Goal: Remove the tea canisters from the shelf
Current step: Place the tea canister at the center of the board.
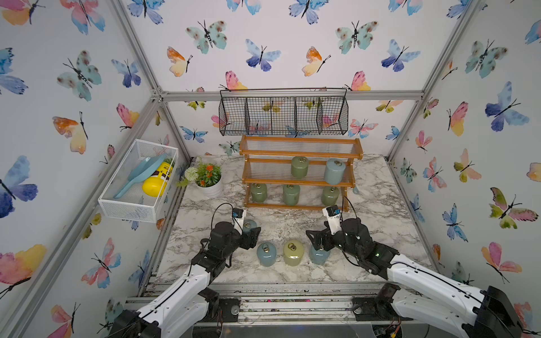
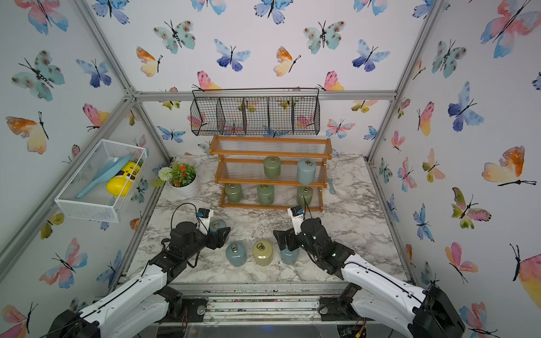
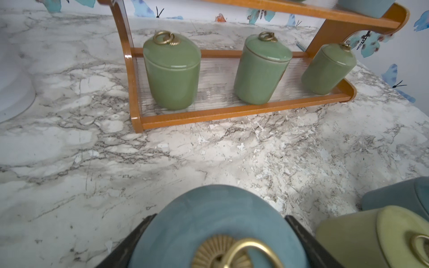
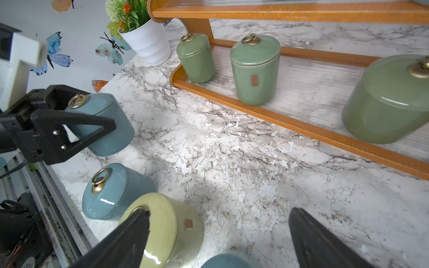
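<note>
Left wrist view: the left gripper [image 3: 219, 218] is seen partly open and clamped on a blue jar [image 3: 209, 208], with one black finger [image 3: 130, 243] laid against each side of it. In the right wrist view that jar is shown upright, its base in the air above the marble table [image 4: 232, 162], in front of the shelf [image 4: 301, 128] toward its left end. The right gripper [image 4: 219, 212] is shown with its jaws spread wide and nothing between them. In both top views it is placed in front of the shelf, above a second blue jar [image 1: 320, 259]. One of its fingers is overlapped in view with the yellow-green jar [image 4: 167, 222]; whether they touch cannot be told.

Nine jars are counted. Five are seen on the shelf. An upper green jar [image 1: 299, 167] and a blue-grey jar [image 1: 334, 171] are on the middle tier. A left green jar [image 1: 258, 193], a middle green jar [image 1: 291, 194] and a right green jar [image 1: 330, 195] are on the bottom tier. Four are found off it, in front of the shelf: three blue, the third blue jar [image 1: 266, 255] being just beside the single yellow-green jar. Two grippers are counted.
</note>
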Tool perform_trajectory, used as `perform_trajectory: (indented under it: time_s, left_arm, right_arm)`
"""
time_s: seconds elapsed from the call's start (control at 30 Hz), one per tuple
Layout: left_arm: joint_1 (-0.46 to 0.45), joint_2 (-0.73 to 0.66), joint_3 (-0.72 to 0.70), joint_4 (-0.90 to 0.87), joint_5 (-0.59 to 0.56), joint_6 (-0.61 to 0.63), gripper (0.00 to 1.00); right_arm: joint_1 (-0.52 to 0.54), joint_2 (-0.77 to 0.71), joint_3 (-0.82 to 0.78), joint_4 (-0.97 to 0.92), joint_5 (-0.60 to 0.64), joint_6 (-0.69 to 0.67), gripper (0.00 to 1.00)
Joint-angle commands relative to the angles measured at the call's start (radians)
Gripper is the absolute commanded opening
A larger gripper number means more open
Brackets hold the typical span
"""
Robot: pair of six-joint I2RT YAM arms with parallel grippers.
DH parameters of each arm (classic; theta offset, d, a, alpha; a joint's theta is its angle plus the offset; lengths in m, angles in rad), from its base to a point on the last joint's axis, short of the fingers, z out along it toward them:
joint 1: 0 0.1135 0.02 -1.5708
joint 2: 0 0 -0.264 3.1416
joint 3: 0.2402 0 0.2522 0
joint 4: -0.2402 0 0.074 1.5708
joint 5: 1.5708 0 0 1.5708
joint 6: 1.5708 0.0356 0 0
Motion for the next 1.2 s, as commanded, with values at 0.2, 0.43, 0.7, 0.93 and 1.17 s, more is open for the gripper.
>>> perform_trajectory:
  time_s: [0.2, 0.43, 0.7, 0.93, 1.17]
  left_arm:
    - [-0.015, -0.086, -0.065, 0.059, -0.099, -0.093, 0.80]
    - [-0.039, -0.073, -0.093, 0.067, -0.158, -0.139, 0.80]
    - [-0.080, -0.045, -0.085, 0.054, -0.235, -0.155, 0.84]
    - [-0.082, -0.007, -0.072, 0.050, -0.249, -0.163, 0.87]
    - [-0.083, 0.000, -0.067, 0.045, -0.250, -0.165, 0.91]
  right_arm:
    - [0.004, 0.008, -0.012, 0.004, 0.008, -0.009, 0.99]
    - [0.004, 0.014, -0.014, 0.010, 0.003, -0.004, 1.00]
    - [0.005, 0.015, -0.016, 0.008, 0.003, -0.003, 1.00]
    - [0.005, 0.009, -0.025, 0.009, 0.001, 0.002, 1.00]
    - [0.005, -0.007, -0.031, -0.001, 0.010, 0.003, 1.00]
